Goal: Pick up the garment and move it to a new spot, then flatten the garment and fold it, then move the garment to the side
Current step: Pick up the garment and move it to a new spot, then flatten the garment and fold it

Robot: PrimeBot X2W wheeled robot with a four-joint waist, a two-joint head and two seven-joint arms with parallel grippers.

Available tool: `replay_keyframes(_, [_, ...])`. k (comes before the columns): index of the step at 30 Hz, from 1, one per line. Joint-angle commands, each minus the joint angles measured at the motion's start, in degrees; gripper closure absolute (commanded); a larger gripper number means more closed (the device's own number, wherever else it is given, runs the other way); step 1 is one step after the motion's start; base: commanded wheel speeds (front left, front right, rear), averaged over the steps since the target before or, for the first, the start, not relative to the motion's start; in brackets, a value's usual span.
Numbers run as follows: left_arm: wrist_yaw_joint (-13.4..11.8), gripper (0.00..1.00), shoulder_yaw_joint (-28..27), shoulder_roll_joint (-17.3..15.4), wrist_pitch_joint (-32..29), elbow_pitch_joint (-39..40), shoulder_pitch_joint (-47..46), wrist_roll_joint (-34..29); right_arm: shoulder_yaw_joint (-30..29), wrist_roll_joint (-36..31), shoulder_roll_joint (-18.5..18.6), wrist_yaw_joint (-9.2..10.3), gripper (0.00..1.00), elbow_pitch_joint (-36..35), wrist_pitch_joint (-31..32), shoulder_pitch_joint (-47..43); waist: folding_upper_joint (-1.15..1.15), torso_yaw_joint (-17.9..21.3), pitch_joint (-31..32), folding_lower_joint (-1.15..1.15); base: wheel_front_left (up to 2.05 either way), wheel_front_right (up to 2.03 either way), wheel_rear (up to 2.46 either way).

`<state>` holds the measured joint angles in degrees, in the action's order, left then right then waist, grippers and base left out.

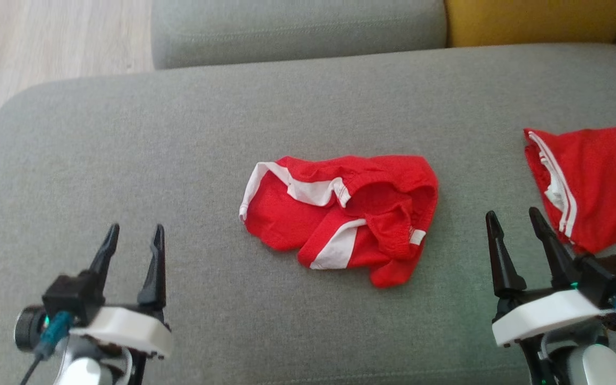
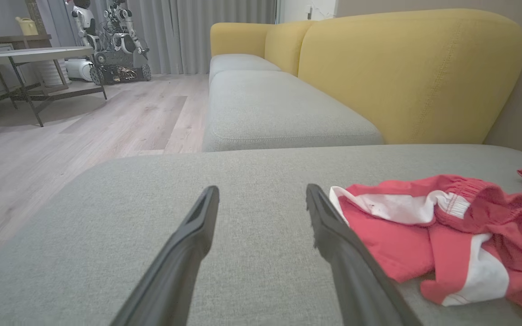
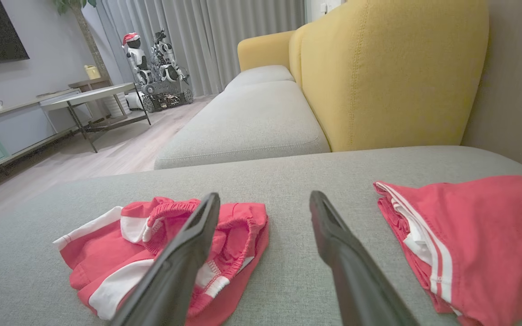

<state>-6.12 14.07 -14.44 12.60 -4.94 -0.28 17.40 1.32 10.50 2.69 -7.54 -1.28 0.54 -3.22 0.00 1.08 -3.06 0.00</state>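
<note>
The left end effector (image 1: 136,229) hovers over the cushion (image 1: 126,133), its fingers spread wide and empty, well apart from the garment. The garment (image 1: 340,214), crumpled red shorts with white trim, lies mid-cushion between the two arms. The right end effector (image 1: 514,214) is likewise wide open and holds nothing. It sits near the heap and just beside a second garment (image 1: 602,176), also red.

I see three likely risks. The right arm, being so close, could catch the wrong piece. A pinch on only the top fold could let the heap unravel or drag. Fingers driven too low could snag the cushion.

The crumpling hides the legs and much of the waistband, so grasp points are hard to pick. The second garment is cut off at the head view's right edge.
</note>
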Motion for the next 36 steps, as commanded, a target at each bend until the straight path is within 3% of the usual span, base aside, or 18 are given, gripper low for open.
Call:
replay_keyframes(1, [-0.52, 0.0, -2.05, -1.33, -0.2, 2.15, -1.14, 0.24, 1.35, -0.26, 0.19, 0.05, 0.0, -2.13, 0.18, 0.95, 0.0, 0.35, 0.87, 0.0, 0.0, 0.0, 0.0])
replay_keyframes(10, [-1.52, 0.0, -1.44, -1.48, -1.28, 3.05, 1.78, 0.52, 1.77, -0.11, 0.19, 0.05, 0.0, -3.3, 1.51, -1.22, 0.0, 0.35, 3.35, 0.0, 0.0, 0.0, 0.0])
replay_keyframes(36, [-2.39, 0.0, -0.66, -1.91, -1.25, 3.11, 1.64, 1.03, 2.01, -0.72, 0.19, 0.05, 0.0, -4.71, 2.67, -1.79, 0.0, -0.06, 3.02, 0.0, 0.0, 0.0, 0.0])
